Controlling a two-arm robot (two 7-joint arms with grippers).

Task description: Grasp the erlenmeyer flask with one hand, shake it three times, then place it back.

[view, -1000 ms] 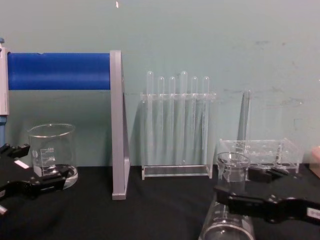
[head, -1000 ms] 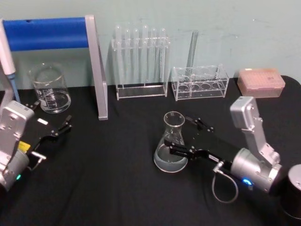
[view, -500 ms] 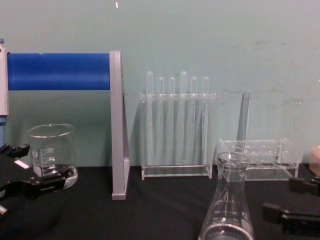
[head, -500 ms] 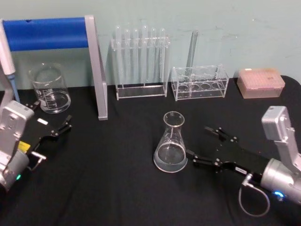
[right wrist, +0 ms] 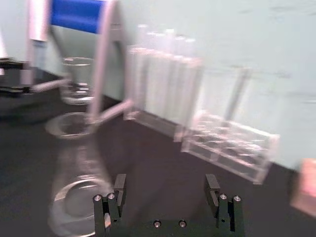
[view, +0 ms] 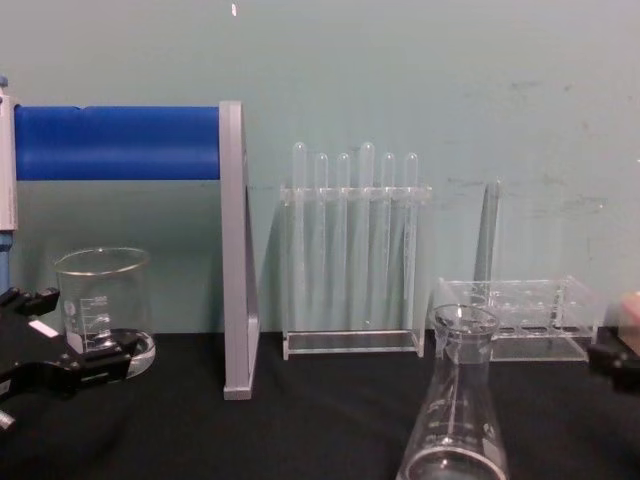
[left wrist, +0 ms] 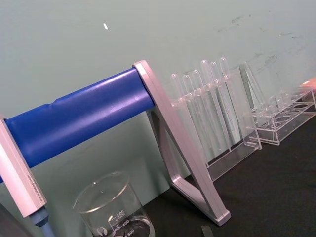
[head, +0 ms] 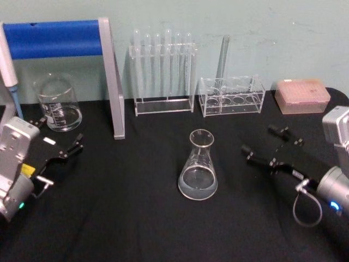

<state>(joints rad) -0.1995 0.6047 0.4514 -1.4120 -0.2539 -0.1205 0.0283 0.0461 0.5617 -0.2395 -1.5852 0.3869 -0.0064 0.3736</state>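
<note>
Two grippers mine: left gripper (head: 61,143) parked far left beside one beaker (head: 56,102), fingers spread, unchanged. One erlenmeyer flask (head: 198,165) upright mid-table, untouched now. Right gripper (head: 265,141) has pulled back right since half second ago, fingers wide apart, well clear of flask. Behind: six test tubes in tall rack (head: 163,72), one tube in low rack (head: 232,96).

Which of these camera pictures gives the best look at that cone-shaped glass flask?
The head view: the erlenmeyer flask stands whole on the black table, rim to base, apart from the open right gripper. The chest view cuts off its base; the right wrist view shows it smeared.
</note>
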